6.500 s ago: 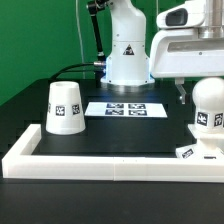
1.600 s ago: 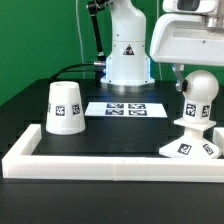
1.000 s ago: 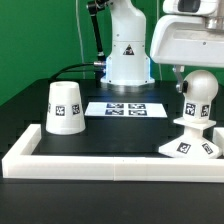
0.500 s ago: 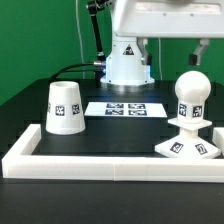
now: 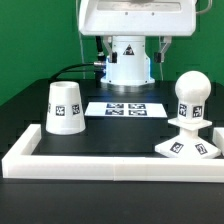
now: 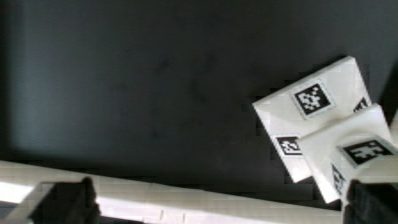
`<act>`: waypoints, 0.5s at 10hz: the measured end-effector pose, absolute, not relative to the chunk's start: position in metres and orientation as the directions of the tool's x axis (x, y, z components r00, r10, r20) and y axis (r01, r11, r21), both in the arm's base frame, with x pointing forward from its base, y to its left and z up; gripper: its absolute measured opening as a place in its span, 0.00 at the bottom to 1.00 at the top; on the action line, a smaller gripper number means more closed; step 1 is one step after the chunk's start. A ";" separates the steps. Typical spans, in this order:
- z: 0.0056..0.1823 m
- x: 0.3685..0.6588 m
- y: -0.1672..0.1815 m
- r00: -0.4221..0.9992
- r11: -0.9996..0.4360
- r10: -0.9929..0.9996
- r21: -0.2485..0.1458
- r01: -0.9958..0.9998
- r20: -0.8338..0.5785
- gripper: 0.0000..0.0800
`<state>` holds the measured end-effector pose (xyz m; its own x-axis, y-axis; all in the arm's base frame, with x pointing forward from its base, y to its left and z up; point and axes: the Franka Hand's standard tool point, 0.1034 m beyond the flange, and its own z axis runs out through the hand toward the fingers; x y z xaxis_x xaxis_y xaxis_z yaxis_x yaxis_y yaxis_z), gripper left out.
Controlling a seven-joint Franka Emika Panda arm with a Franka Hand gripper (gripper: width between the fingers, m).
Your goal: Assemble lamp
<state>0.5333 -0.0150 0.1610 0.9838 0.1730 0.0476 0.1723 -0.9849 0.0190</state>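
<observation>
The white bulb [image 5: 190, 96] stands upright on the flat angular base [image 5: 186, 147] at the exterior view's right, near the front rail. The tapered shade [image 5: 65, 107] stands mouth down at the exterior view's left, apart from them. My gripper [image 5: 130, 46] hangs high over the middle of the table, open and empty, its dark fingers [image 5: 162, 44] wide apart. In the wrist view the base [image 6: 317, 122] with its tags shows between and beyond my fingertips [image 6: 68, 200], and my gripper [image 6: 222, 203] touches nothing.
A white rail [image 5: 110, 160] frames the black table at the front and left; it also shows in the wrist view [image 6: 178, 195]. The marker board [image 5: 128, 108] lies at the middle back, before the white robot body [image 5: 127, 62]. A black cable runs at the back left.
My gripper has risen and moved toward the exterior view's left. The bulb and base now stand free and have shifted a little left.
</observation>
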 end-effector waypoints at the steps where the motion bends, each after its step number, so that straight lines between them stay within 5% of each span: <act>1: 0.161 0.533 -0.015 0.984 -0.985 0.173 0.019 0.172 0.047 0.87; 5: 0.155 0.505 -0.040 0.990 -0.990 0.138 0.016 0.138 0.036 0.87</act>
